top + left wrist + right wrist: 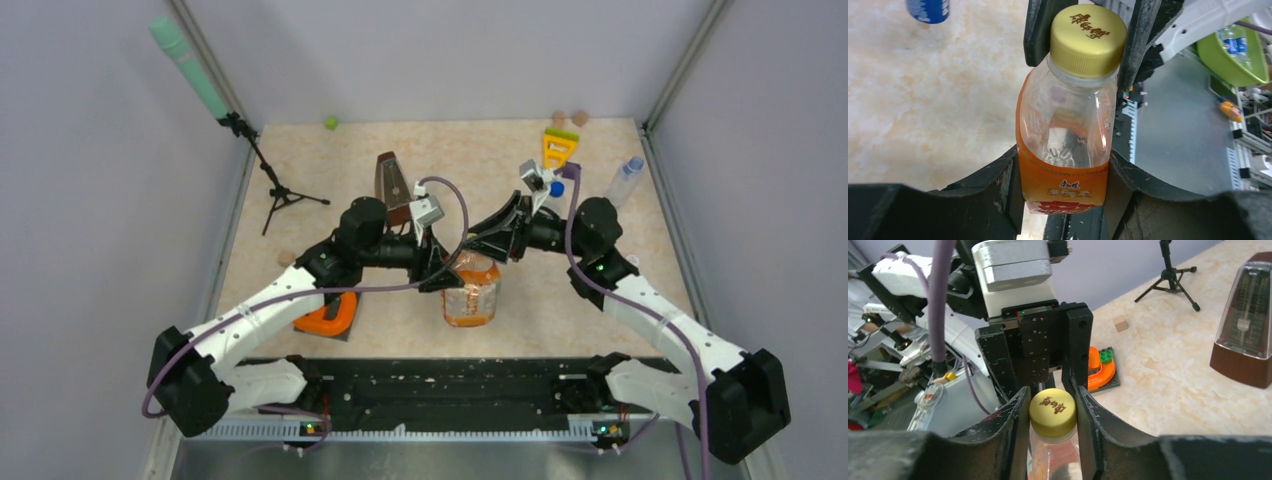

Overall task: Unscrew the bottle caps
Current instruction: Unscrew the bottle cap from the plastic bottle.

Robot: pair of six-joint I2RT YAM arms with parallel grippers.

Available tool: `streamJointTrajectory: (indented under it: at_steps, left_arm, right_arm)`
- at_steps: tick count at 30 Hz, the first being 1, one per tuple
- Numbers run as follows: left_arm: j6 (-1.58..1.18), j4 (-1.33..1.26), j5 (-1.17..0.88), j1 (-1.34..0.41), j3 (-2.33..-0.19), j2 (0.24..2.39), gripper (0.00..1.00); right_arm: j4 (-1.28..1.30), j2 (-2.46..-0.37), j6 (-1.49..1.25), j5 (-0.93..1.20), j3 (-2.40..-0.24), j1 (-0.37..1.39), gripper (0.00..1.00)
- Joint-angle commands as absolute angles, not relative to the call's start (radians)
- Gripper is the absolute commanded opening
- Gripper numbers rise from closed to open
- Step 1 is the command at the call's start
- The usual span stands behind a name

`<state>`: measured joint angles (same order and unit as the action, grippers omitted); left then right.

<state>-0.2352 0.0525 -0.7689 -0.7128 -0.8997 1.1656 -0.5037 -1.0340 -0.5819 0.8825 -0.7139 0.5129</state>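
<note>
Squat orange bottle (470, 295) sat upright, centre of top view. My left gripper (1063, 187) clamped its thin, squashy body. Right gripper (1053, 415) pinched ridged yellow cap (1088, 40). Looked empty, so I judged it light.

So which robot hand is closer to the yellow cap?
Right. The right gripper is clamped on the yellow cap itself, one finger on each side. The left gripper holds the orange bottle lower down, around its body.

Black fingers (975, 200), white arms (262, 305), purple cables (940, 300)
</note>
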Motion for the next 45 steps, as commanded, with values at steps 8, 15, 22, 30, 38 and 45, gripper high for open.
streamJointTrajectory:
  at_steps: [8, 15, 22, 30, 38, 45]
  left_arm:
    - [-0.194, 0.042, -0.568, -0.72, -0.961, 1.146, 0.0]
    - [-0.171, 0.1, -0.387, -0.775, -0.983, 1.172, 0.0]
    - [-0.138, 0.143, -0.241, -0.825, -0.999, 1.174, 0.0]
    - [-0.187, 0.033, -0.152, -0.826, -0.921, 1.108, 0.0]
    - [-0.216, -0.05, -0.191, -0.825, -0.887, 1.095, 0.73]
    - [-0.215, -0.072, -0.202, -0.806, -0.839, 1.052, 0.87]
  right_arm:
    - [-0.378, -1.041, -0.574, 0.676, -0.716, 0.542, 0.54]
    - [-0.342, -1.05, -0.56, 0.586, -0.741, 0.567, 0.59]
    - [-0.289, -1.065, -0.493, 0.489, -0.769, 0.622, 0.44]
    - [-0.327, -1.059, -0.555, 0.445, -0.736, 0.624, 0.03]
    - [-0.515, -1.056, -0.755, 0.415, -0.63, 0.624, 0.0]
    - [-0.544, -1.027, -0.783, 0.381, -0.621, 0.624, 0.0]
